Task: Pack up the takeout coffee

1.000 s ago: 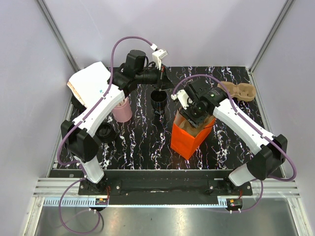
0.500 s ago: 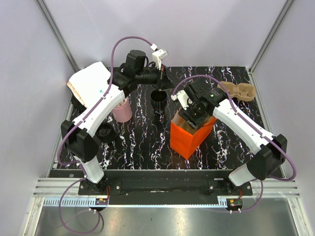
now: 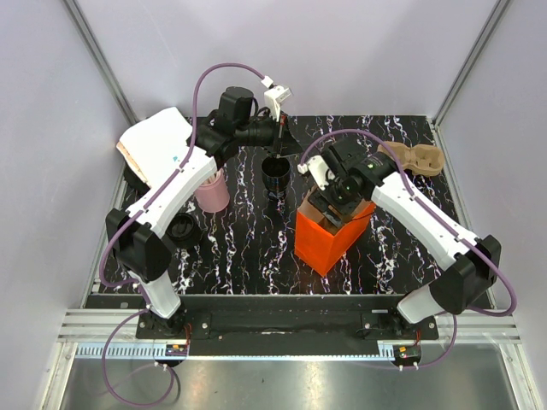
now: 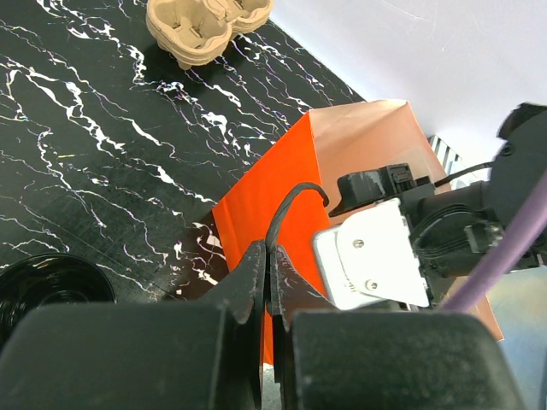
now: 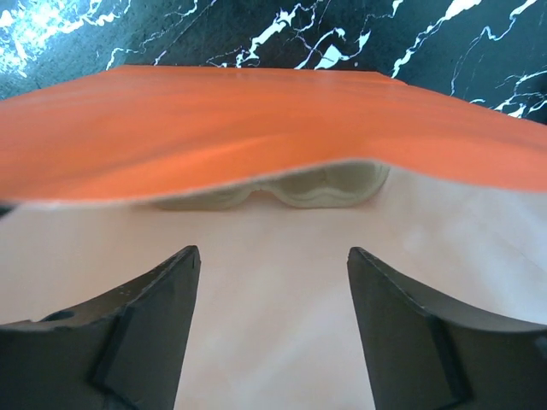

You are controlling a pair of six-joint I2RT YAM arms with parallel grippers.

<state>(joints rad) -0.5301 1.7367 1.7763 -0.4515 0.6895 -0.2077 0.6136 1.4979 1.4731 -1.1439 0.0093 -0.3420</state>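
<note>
Packing pending: the right pincer (image 5: 273,256) hung wide open and empty inside the orange bag (image 3: 325,239), while the takeout coffee (image 3: 275,175) stood unpacked to its left, near the shut left pincer (image 4: 269,254), presumably needing a grasp next.

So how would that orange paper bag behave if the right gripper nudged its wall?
Probably floppy: in the right wrist view the orange paper bag shows one wall's rim bowing unevenly, like thin paper. Likely light and apt to slide or tip rather than resist, since it stands tall and unsupported, with the open right gripper inside its mouth.
</note>
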